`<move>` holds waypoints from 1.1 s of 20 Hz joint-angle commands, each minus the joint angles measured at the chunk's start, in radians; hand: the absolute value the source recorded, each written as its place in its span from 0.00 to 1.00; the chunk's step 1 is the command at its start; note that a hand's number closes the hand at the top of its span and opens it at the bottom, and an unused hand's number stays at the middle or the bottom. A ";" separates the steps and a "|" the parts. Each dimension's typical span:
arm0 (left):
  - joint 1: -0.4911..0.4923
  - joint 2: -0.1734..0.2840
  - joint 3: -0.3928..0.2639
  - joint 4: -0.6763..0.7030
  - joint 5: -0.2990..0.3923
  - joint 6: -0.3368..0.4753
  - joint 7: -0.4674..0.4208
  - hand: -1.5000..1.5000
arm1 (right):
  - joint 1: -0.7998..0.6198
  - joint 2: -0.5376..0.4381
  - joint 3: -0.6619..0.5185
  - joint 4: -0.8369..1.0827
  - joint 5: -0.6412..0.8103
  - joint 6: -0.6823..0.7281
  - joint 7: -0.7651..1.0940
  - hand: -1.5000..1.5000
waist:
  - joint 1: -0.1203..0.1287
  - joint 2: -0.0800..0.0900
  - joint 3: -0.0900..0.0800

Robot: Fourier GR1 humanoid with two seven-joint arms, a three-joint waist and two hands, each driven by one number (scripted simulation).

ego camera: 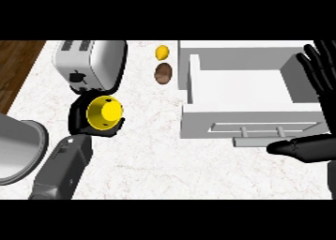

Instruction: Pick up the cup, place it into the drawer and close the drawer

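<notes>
A yellow cup [104,111] is seen from above at the counter's left, just in front of the toaster. My left hand [79,118] is curled round it, black fingers ringing its rim, the grey forearm running down to the lower left. The white drawer [247,86] stands open at the right, nothing inside, its front panel with a bar handle [268,129] facing me. At the drawer's right side my right hand [332,112] is open, fingers straight and pointing up, with the thumb lying near the handle's right end.
A silver toaster [87,60] stands at the back left. A yellow lemon [162,52] and a brown round item [164,73] lie left of the drawer. A grey metal pot [15,147] sits at the left edge, beside wooden floor.
</notes>
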 commanded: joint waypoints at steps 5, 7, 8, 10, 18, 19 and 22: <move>-0.116 -0.082 -0.096 -0.231 -0.009 0.011 0.175 1.00 | -0.008 0.011 -0.004 0.084 0.033 -0.003 -0.062 0.00 | 0.023 -0.005 0.002; -0.161 -0.124 -0.130 -0.268 -0.007 0.063 0.236 1.00 | -0.007 0.037 0.017 0.082 0.061 -0.029 -0.074 0.00 | 0.018 -0.004 0.002; -0.157 -0.121 -0.134 -0.345 -0.002 0.053 0.326 1.00 | 0.024 0.012 0.014 0.021 0.058 -0.018 -0.027 0.00 | 0.022 -0.010 0.002; -0.302 -0.126 -0.173 -0.311 0.053 0.138 0.406 1.00 | 0.009 0.041 0.039 0.029 0.066 -0.031 -0.039 0.00 | 0.000 -0.007 0.001; -0.511 -0.127 -0.322 -0.352 0.082 0.362 0.656 1.00 | -0.017 -0.008 -0.025 0.090 0.024 0.016 -0.087 0.00 | -0.018 0.003 0.002; -0.507 -0.127 -0.343 -0.351 0.117 0.393 0.666 1.00 | -0.008 -0.001 -0.006 0.041 0.034 0.000 -0.044 0.00 | -0.017 0.001 0.001; -0.634 -0.127 -0.334 -0.242 0.114 0.418 0.747 1.00 | -0.028 0.019 0.007 0.083 0.047 -0.010 -0.065 0.00 | -0.025 0.007 0.001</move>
